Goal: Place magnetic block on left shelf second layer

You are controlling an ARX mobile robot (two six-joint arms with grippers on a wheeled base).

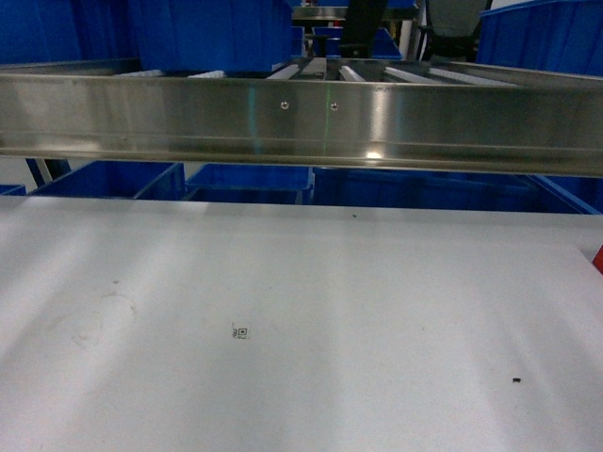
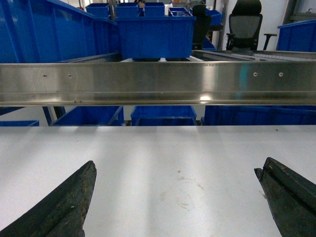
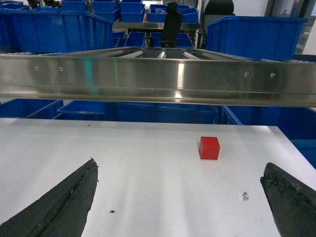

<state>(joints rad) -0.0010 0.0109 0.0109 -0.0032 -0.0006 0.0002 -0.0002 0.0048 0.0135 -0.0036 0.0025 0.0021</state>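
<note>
Only in right-wrist view: magnetic block [image 3: 209, 147].

The magnetic block [image 1: 599, 256] is cut off by the head view's right edge; both claws are unseen there.

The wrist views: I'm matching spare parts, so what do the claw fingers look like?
Both the left claw and right claw have dark, nearly black fingers that taper to blunt wedge tips. Their surfaces look rough and scuffed, with pale specks. No cables or markings show.
</note>
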